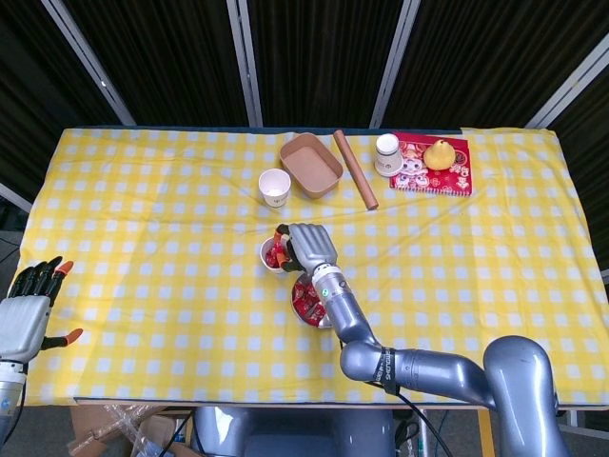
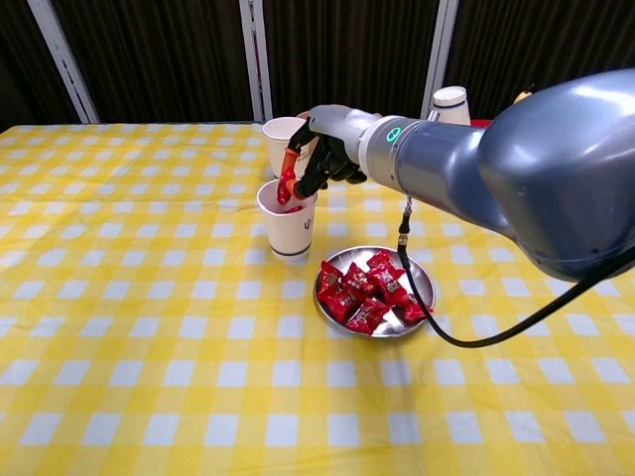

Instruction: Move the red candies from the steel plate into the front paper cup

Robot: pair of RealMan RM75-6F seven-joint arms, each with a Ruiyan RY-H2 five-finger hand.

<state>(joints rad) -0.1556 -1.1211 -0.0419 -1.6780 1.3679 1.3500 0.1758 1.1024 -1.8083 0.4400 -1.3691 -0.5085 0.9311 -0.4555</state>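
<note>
Two hands appear across the views, one at each side of the work area. Furthest left in the head view, the left hand (image 1: 24, 319) rests off the table edge with its fingers (image 1: 38, 276) spread apart and holding nothing, well clear of every object on the yellow checked tablecloth (image 2: 119, 327). Toward the middle, the front paper cup (image 2: 288, 218) stands upright, directly below the fingertips of the right hand (image 2: 327, 149). That hand is poised over the cup mouth with its fingers (image 2: 316, 159) curled down and pinching one red candy (image 2: 287, 185) at the rim line; the candy hangs from the fingertips, partly inside the opening. More red shows inside the cup beneath the fingertips. Just behind the fingers stands a second paper cup (image 2: 283, 144), also upright, touching neither the hand nor the front cup as far as the views show. Below and to the right of the fingers, near the front cup, sits the steel plate (image 2: 422, 283), which carries the remaining red candies (image 2: 365, 293) in a loose pile. Further right, behind the right hand in the head view, lie a brown paper tray (image 1: 310, 164), a wooden rolling pin (image 1: 355, 169), a white jar (image 1: 386, 154) and a red booklet (image 1: 447, 171) with a yellow pear-shaped object (image 1: 439, 152) resting on it, all well apart from the fingers.
</note>
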